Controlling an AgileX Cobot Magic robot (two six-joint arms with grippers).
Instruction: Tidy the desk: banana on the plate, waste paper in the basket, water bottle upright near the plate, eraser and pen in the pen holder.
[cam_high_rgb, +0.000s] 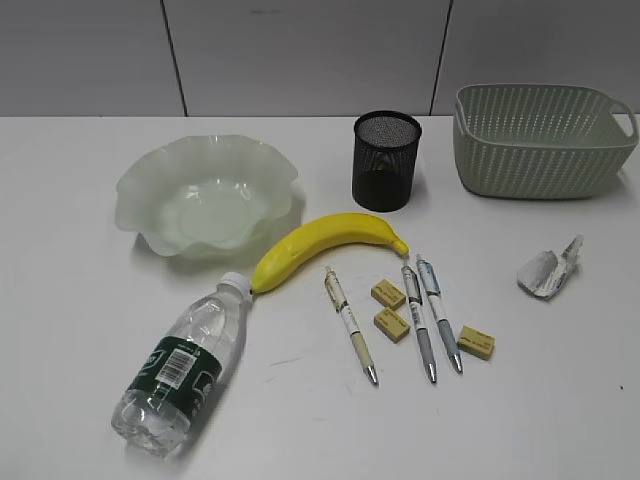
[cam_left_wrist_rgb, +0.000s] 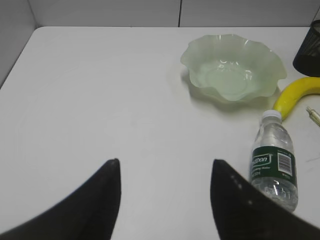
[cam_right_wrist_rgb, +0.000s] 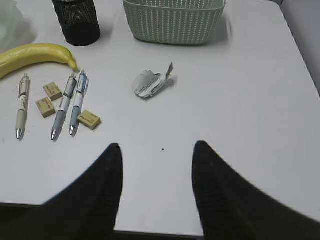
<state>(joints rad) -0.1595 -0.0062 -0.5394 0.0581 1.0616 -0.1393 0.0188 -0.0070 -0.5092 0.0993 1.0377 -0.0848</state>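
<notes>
The banana (cam_high_rgb: 325, 245) lies on the white desk (cam_high_rgb: 80, 300) just right of the empty pale-green plate (cam_high_rgb: 208, 195). The water bottle (cam_high_rgb: 185, 362) lies on its side, cap toward the banana. Three pens (cam_high_rgb: 350, 325) and three yellow erasers (cam_high_rgb: 390, 323) lie in the middle. The waste paper (cam_high_rgb: 547, 270) lies at the right, in front of the green basket (cam_high_rgb: 540, 140). The black mesh pen holder (cam_high_rgb: 385, 160) stands at the back. My left gripper (cam_left_wrist_rgb: 165, 162) is open over bare desk, left of the bottle (cam_left_wrist_rgb: 274, 157). My right gripper (cam_right_wrist_rgb: 156, 146) is open near the front edge, short of the paper (cam_right_wrist_rgb: 150, 84).
A grey panelled wall runs behind the desk. Neither arm shows in the exterior view. The desk's front edge lies just under the right gripper.
</notes>
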